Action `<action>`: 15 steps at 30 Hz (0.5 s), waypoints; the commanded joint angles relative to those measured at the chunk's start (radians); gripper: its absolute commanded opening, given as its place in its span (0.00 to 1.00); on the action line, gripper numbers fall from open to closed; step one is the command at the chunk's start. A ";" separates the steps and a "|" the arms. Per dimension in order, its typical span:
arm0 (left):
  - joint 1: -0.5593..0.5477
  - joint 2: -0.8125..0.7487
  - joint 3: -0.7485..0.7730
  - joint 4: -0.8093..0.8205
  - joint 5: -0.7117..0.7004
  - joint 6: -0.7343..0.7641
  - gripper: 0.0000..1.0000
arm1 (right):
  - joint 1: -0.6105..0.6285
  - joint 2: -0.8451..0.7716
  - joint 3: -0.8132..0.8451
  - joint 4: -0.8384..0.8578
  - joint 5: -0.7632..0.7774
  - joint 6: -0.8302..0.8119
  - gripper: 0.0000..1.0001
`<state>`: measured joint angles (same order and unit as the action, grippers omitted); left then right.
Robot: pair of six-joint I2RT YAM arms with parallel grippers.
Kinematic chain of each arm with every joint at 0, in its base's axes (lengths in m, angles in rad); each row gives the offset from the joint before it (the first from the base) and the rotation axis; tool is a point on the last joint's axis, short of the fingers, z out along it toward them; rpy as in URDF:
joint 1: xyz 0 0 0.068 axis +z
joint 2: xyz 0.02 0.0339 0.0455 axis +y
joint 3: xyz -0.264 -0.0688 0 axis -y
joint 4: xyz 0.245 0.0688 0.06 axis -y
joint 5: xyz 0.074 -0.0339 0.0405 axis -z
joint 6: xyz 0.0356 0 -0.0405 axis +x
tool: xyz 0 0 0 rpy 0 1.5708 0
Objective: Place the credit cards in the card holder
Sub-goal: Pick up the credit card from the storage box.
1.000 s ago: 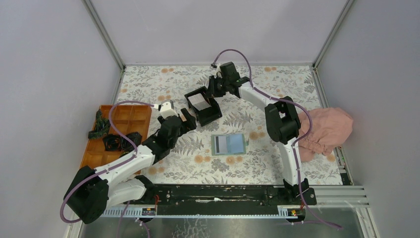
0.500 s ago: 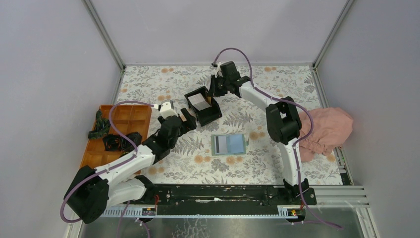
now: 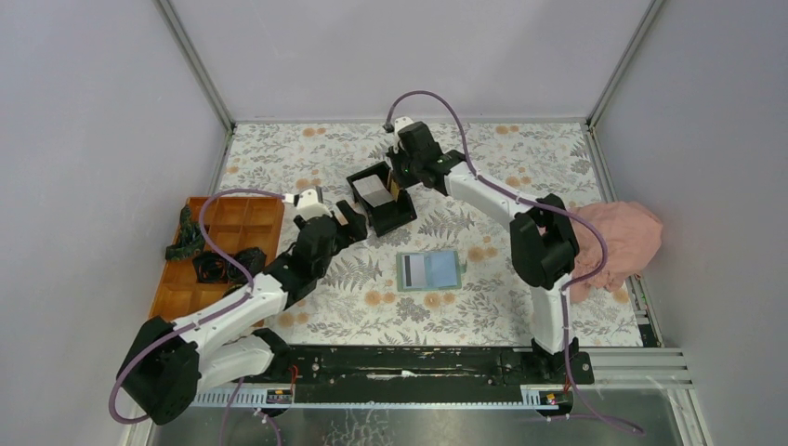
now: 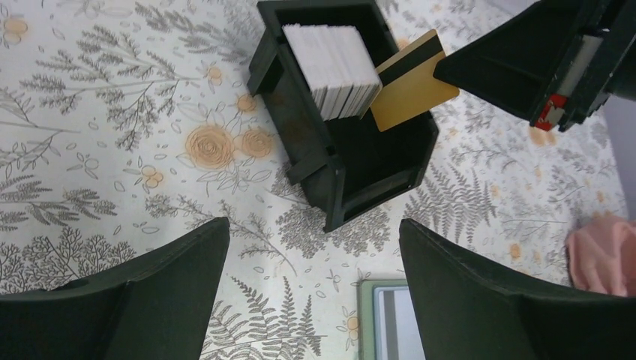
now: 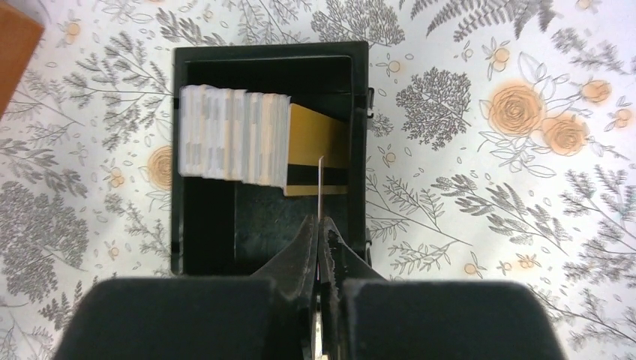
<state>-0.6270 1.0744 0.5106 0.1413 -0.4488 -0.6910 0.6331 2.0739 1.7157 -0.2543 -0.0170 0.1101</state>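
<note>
Floral table (image 3: 483, 311) inside grey walls (image 3: 93, 139).
Aluminium posts (image 3: 195, 63) edge the plain panels; a leaf-and-flower cloth (image 3: 279, 149) covers the tabletop under soft, even light.

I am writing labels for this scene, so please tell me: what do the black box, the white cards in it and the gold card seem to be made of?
Black box: probably rigid plastic, matte, with moulded ribs.
White cards: likely stiff plastic, thin, standing on edge; coated paper is possible.
Gold card: likely plastic, smooth satin finish, with a dark stripe across it.

no text, label or number is legible anywhere here.
</note>
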 commanded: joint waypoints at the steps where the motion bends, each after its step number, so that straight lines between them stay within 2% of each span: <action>1: 0.008 -0.064 0.022 0.094 0.000 0.040 0.90 | 0.030 -0.152 -0.030 0.035 0.104 -0.051 0.00; 7: 0.007 -0.137 0.062 0.038 0.076 0.029 0.90 | 0.069 -0.303 -0.143 0.039 0.119 -0.041 0.00; 10: 0.007 -0.177 0.059 0.047 0.169 0.074 0.90 | 0.077 -0.402 -0.220 0.023 0.075 -0.002 0.00; 15: 0.007 -0.244 -0.006 0.160 0.375 0.170 0.90 | 0.077 -0.601 -0.380 -0.012 -0.045 0.060 0.00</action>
<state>-0.6270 0.8738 0.5373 0.1715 -0.2672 -0.6209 0.7052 1.6203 1.4204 -0.2539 0.0322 0.1135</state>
